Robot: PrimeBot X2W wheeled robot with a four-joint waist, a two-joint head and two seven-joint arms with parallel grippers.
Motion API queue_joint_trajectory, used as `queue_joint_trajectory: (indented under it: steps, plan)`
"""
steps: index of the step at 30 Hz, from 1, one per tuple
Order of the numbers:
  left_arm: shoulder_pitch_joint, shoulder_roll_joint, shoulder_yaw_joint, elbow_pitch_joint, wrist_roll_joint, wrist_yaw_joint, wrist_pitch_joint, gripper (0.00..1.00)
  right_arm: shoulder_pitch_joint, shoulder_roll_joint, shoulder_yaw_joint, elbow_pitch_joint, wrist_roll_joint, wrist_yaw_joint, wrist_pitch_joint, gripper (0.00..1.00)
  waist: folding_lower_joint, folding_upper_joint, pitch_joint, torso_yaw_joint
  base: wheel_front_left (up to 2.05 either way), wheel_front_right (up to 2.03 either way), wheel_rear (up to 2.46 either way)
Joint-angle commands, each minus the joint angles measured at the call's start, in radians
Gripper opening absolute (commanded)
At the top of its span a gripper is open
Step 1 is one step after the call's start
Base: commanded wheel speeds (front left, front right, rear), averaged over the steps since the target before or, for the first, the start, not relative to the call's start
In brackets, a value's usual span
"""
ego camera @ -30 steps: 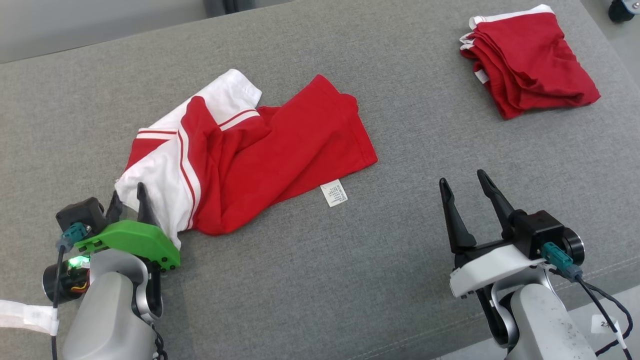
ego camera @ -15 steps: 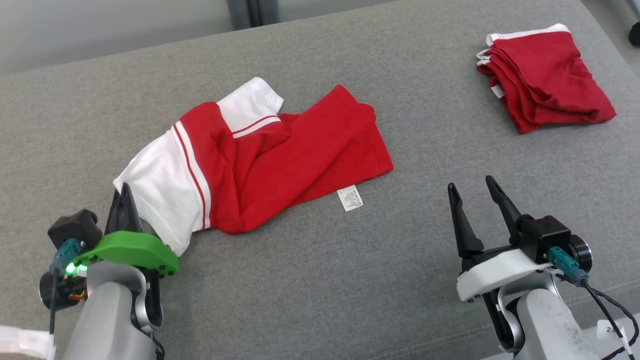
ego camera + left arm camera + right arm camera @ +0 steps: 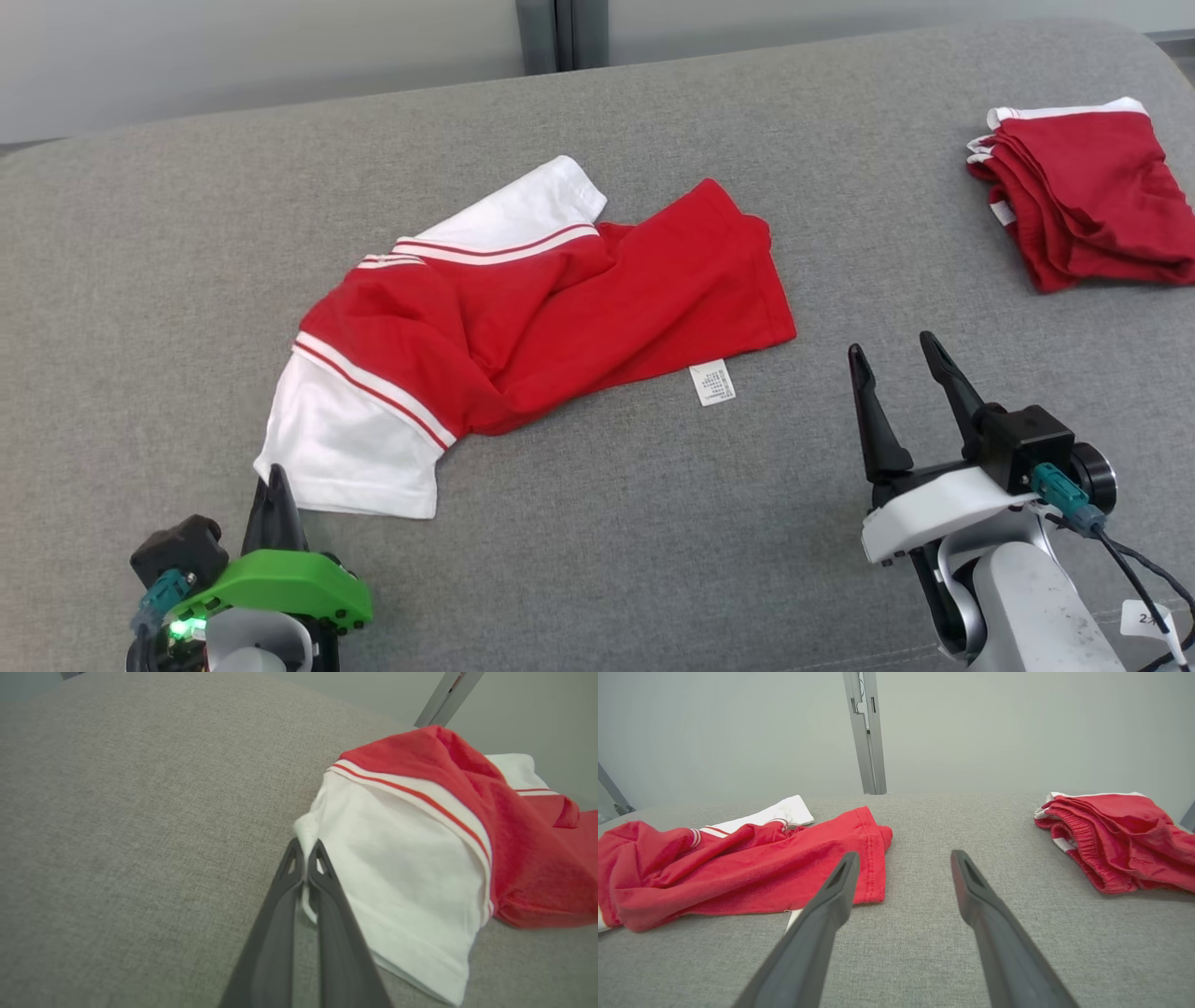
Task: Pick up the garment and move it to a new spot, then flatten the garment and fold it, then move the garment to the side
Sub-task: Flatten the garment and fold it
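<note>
My left gripper pinches the near white sleeve corner of the red-and-white garment, fingers pressed together. Its arm is cut off at the near left edge. The garment lies crumpled in the middle of the grey cushion, its shape hard to read. My right gripper hovers spread, near right. A folded red pile at far right is partly cropped.
</note>
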Motion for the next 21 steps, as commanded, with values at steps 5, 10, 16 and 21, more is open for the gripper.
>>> queue_joint_trajectory:
  steps: [5,10,16,21]
  plan:
    - [0.035,0.011,0.013,-0.033,-0.004,0.003,-0.015,1.00,0.013,-0.001,0.005,0.010,-0.007,-0.002,-0.003,1.00,0.0000,0.0000,-0.031,0.011,0.00,0.00,0.00]
    - [0.043,0.034,0.026,-0.087,0.023,-0.014,-0.034,1.00,0.018,-0.001,0.001,0.004,-0.008,-0.002,-0.003,1.00,0.0000,0.0000,-0.066,0.007,0.00,0.00,0.00]
    - [0.068,0.037,0.011,-0.149,0.068,-0.059,-0.041,1.00,0.040,-0.001,0.000,-0.009,0.001,-0.002,-0.003,1.00,0.0000,0.0000,-0.110,0.006,0.00,0.00,0.00]
    - [0.108,0.026,-0.006,-0.183,0.104,-0.082,-0.040,1.00,0.058,-0.001,0.009,-0.023,0.003,-0.002,-0.003,1.00,0.0000,0.0000,-0.140,0.011,0.00,0.00,0.00]
